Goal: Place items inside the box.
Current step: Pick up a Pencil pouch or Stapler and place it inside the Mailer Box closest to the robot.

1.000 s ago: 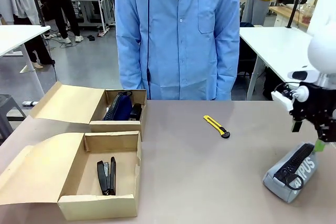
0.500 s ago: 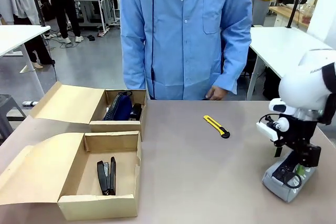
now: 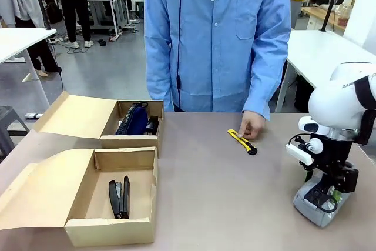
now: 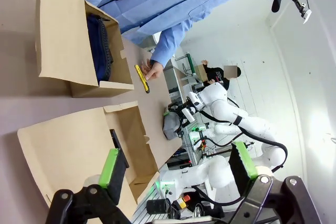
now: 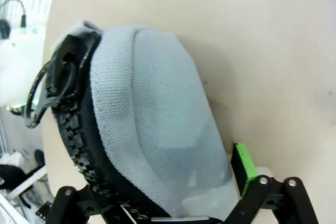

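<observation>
Jaws of the right gripper [image 3: 332, 191]: spread wide, astride the grey zip pouch [image 5: 157, 129], not clamped. One green pad [image 5: 244, 163] stands just beside the fabric; the other is hidden behind the pouch. Jaws of the left gripper [image 4: 177, 166]: spread, nothing between them, looking over both boxes from the left.

We judge the step in hand to be the grasp of the grey pouch, which lies at the near right of the table [image 3: 223, 204]. We recommend closing across the padded body, clear of the zip and of the pull ring [image 5: 37, 98] at one end. The fabric looks soft and will likely sag, so the grasp calls for a firm mid-length grip and a lift high enough to clear a cardboard wall.

Near left, the near box [image 3: 111, 233] holds the black stapler [image 3: 119, 198], with floor to spare. Farther off, the yellow-black utility knife [image 3: 242, 141] lies mid-table with the person's hand [image 3: 252, 126] touching it. The carry leftward should pass on the near side of that hand. Beyond, the far box [image 3: 132, 142] holds the navy zip pouch [image 3: 134, 120] and a small black block [image 3: 153, 124].
</observation>
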{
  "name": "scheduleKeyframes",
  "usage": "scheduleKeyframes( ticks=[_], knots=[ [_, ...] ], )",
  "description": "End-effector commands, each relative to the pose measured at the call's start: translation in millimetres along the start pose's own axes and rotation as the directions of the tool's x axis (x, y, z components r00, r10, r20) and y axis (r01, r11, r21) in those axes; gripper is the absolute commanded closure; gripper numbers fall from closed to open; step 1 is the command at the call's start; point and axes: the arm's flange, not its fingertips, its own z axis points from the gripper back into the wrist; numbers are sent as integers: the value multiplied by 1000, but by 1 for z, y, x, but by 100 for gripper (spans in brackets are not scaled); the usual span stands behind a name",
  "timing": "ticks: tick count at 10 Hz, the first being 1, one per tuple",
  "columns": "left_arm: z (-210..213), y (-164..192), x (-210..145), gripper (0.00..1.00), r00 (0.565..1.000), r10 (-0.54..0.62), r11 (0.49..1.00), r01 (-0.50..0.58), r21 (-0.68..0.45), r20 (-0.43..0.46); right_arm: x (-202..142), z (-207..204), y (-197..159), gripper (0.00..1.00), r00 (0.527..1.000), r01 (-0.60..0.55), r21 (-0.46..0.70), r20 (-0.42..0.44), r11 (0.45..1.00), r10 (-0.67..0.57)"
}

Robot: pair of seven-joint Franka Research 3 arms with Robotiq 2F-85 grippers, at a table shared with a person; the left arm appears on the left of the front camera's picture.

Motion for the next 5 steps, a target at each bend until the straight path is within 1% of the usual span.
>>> scheduleKeyframes(
  ticks=[1, 2, 3, 4, 5],
  knots=[
    [0, -1, 0, 0, 1000, -18, 1000, 18, -15, 7, -4, 3, 2, 59, 998, -62, 53, 9, 997, 62],
    [0, -1, 0, 0, 1000, -18, 1000, 18, -15, 7, -6, 6, 4, 66, 998, -64, 55, 21, 996, 63],
    [0, -1, 0, 0, 1000, -18, 1000, 18, -15, 7, -8, 9, 7, 100, 999, -50, 70, 18, 996, 49],
    [0, -1, 0, 0, 1000, -18, 1000, 18, -15, 7, -11, 13, 9, 100, 1000, -20, 87, 16, 996, 19],
    [0, -1, 0, 0, 1000, -18, 1000, 18, -15, 7, -11, 16, 12, 100, 999, -32, 87, 30, 996, 29]
  ],
)
